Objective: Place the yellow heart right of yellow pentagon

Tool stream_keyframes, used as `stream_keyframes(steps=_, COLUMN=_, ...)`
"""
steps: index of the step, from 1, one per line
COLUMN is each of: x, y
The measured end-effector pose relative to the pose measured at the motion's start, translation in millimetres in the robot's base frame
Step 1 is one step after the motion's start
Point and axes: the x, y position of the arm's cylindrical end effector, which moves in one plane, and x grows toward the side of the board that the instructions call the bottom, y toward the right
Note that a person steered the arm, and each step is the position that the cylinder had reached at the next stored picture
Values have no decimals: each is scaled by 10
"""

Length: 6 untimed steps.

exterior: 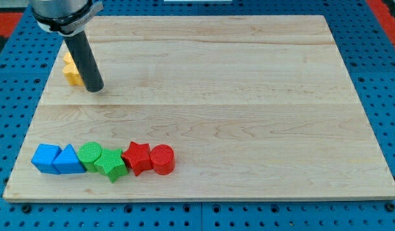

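Inspector: Yellows (71,72) at upper left, partly hidden by rod; heart and pentagon not separable. My tip (94,88) touches their right side.

Clerk: Claw?

Inspector: None fitted. Likely working around the heart. Bottom row, blue (46,158) through red (162,159), is uninvolved.

My tip (94,88) low on the board, dark rod slanting up toward the view's top left

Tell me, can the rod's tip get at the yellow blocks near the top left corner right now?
Probably yes. My tip sits right beside the yellow blocks, just to their right in the view, with nothing between. The rod hides part of them, so which one is the heart is unclear.
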Motion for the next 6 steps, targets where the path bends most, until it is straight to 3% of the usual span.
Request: stream_keyframes(steps=6, x=146, y=367)
